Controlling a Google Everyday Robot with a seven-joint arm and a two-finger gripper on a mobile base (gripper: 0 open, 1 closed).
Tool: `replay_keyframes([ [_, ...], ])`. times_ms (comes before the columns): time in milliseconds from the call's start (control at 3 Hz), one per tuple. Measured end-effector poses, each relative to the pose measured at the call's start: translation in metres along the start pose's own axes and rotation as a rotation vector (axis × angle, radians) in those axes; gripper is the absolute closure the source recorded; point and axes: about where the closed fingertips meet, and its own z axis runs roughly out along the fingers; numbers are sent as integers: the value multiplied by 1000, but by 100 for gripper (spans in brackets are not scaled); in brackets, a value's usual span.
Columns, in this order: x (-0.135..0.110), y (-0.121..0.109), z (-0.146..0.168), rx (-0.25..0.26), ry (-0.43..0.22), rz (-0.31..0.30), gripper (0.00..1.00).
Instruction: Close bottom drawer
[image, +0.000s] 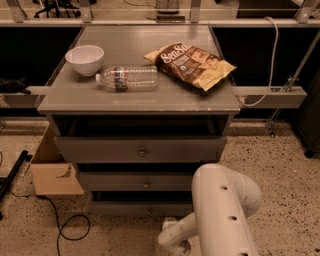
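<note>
Your gripper (174, 243) hangs just below the bottom drawer (125, 208) (clenched or released, you cannot tell), whose front looks slightly open. Push off-centre and it could skew and jam; your arm (222, 210) hides the contact.

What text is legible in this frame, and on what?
"SenSi": chip bag on the cabinet top; the rest of its print is unreadable.
Water bottle label: too blurred to read.
Bottom drawer: no text.
End effector, low in frame in front of the bottom drawer: no markings visible.
</note>
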Motion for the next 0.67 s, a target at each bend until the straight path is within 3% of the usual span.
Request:
replay_keyframes([
  [333,-1,-7,9,15,16,-11,100],
  [667,3,-38,23,61,56,-24,100],
])
